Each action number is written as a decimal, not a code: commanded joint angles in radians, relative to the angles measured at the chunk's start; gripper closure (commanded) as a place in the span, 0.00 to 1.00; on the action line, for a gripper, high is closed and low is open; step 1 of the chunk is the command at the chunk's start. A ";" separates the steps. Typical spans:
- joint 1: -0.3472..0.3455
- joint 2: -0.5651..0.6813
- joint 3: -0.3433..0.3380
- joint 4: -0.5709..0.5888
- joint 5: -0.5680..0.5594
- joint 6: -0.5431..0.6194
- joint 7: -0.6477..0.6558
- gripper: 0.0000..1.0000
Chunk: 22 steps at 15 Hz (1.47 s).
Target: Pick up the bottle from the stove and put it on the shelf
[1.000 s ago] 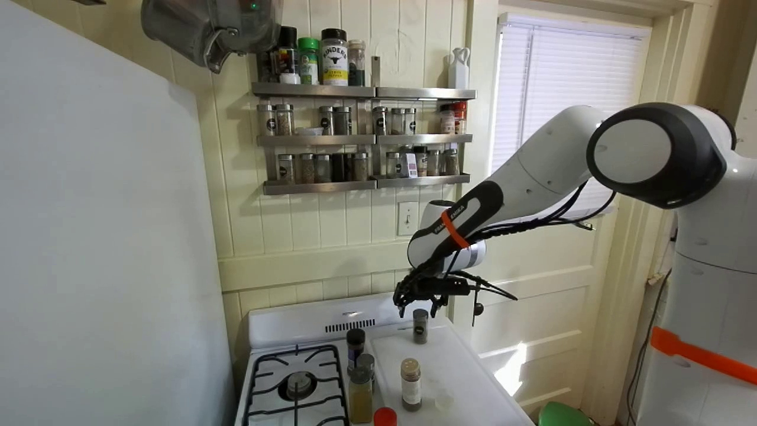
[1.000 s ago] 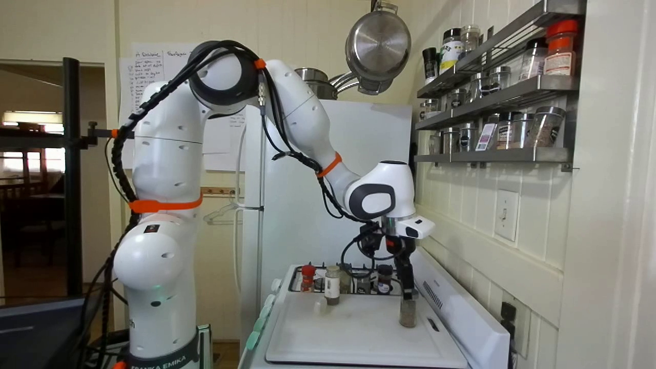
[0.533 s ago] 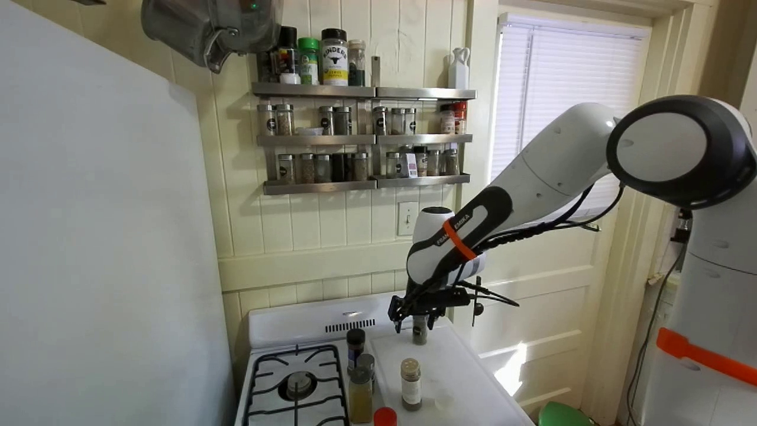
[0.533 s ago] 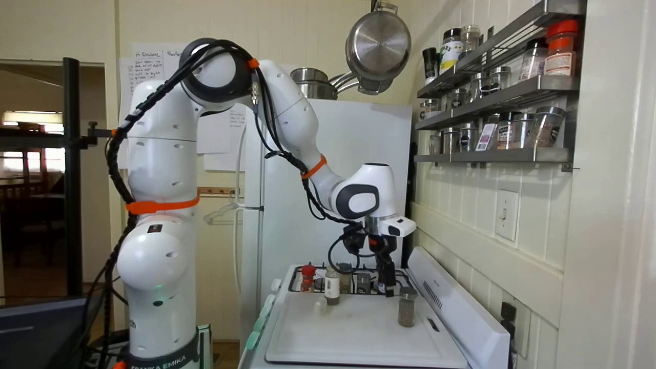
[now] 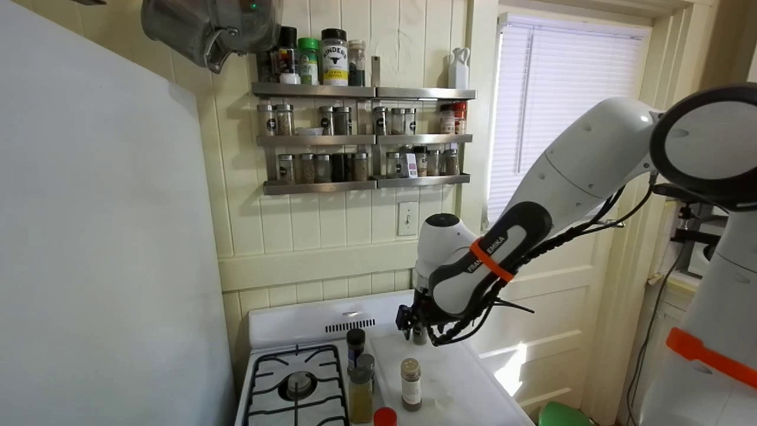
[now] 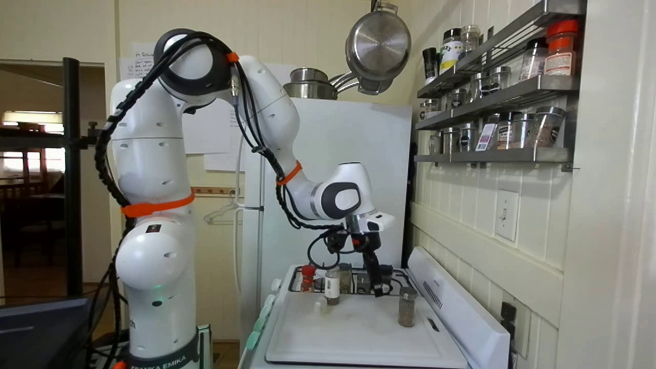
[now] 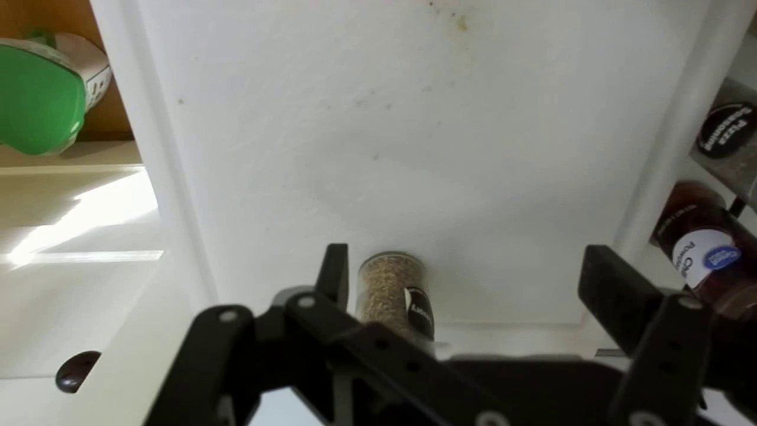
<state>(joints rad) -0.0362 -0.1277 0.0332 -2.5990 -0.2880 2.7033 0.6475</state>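
A small glass spice jar with a grey lid (image 6: pixel 406 307) stands upright on the white cover over one half of the stove (image 6: pixel 359 333), near the back panel. In an exterior view the jar (image 5: pixel 419 335) is partly behind my hand. My gripper (image 6: pixel 378 292) is open, empty and apart from the jar, on its side away from the wall. In the wrist view the open fingers (image 7: pixel 464 266) show the jar (image 7: pixel 390 287) nearer the left finger, its top hidden by the gripper. The steel shelf (image 5: pixel 319 187) with rows of jars hangs on the wall above the stove.
A white-labelled bottle (image 5: pixel 411 384) stands on the cover. Several jars, one with a red cap (image 6: pixel 307 277), stand by the burner grate (image 5: pixel 298 384). A fridge (image 5: pixel 106 207) flanks the stove. Pans (image 6: pixel 378 51) hang above.
The gripper has moved away from the back panel and from the jar, and the hand has tilted. The jar stays in its place on the cover.
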 commanded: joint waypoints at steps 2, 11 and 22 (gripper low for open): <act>-0.088 -0.052 0.038 -0.084 -0.194 0.100 0.157 0.00; -0.114 -0.009 0.015 -0.050 -0.241 0.095 0.181 0.00; -0.180 0.115 0.001 0.028 -0.433 0.195 0.206 0.00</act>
<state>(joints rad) -0.2080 -0.0500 0.0340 -2.5925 -0.6587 2.8443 0.8129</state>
